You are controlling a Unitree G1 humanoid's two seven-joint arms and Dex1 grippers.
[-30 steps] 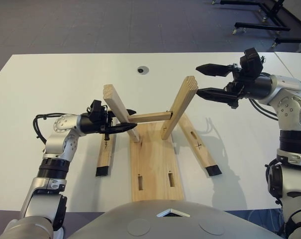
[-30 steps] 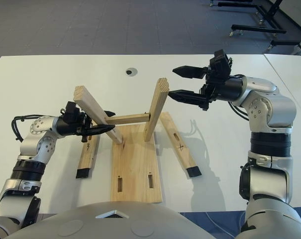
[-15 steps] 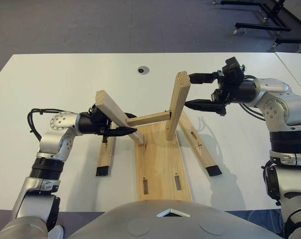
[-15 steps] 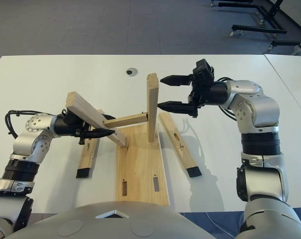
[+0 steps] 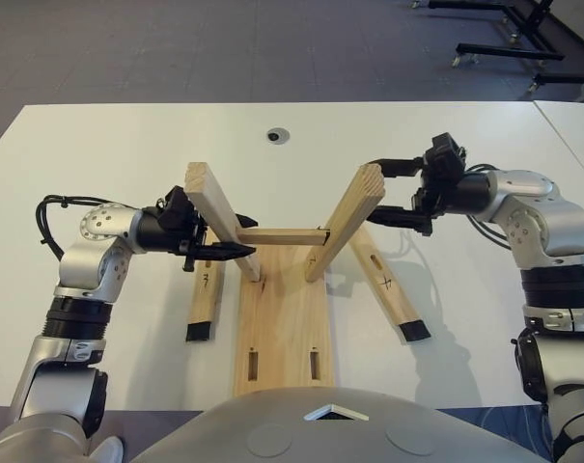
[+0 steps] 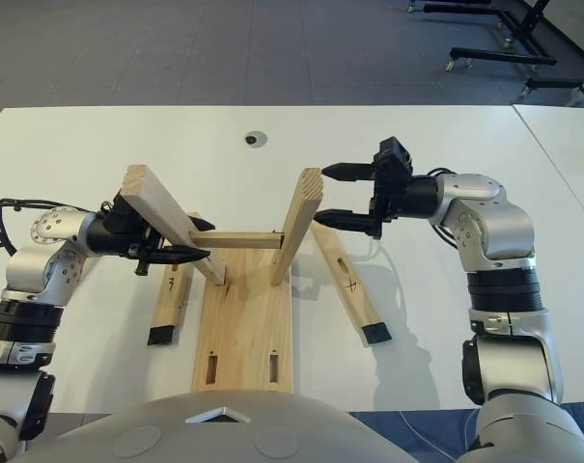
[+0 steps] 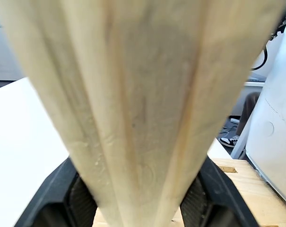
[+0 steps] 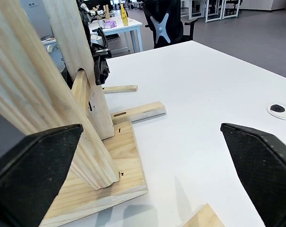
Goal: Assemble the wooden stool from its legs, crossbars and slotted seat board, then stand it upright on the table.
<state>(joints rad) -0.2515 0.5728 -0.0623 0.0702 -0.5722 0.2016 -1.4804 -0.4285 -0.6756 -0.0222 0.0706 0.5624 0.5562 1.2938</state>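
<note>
While the left tool point(image 5: 224, 243) is clamped tight on the left-hand pale wooden leg point(image 5: 214, 217), we see the right tool point(image 6: 326, 195) spread wide. Its fingertips reach the upper end of the right-hand pale wooden leg point(image 5: 347, 220) without gripping it. Both legs lean outward over the light slotted seat board point(image 5: 277, 338), which lies flat on the white bench point(image 5: 98, 145). A thin wooden crossbar point(image 5: 282, 235) joins them. Two more flat wooden legs with black tips lie loose on the bench, one point(image 5: 205, 299) left of the board and one point(image 5: 386, 287) right of it.

We judge the right-hand leg to be the weak point, since only the crossbar joint and its own foot hold it. If the right tool closes off-centre, it may knock that leg sideways and pull the crossbar out. A twist from the left tool could likewise fold the frame over. Nothing pins the board, so a downward push at an angle may slide it. We cannot tell whether either foot sits in its slot, so pressing now could jam or splay the legs.
</note>
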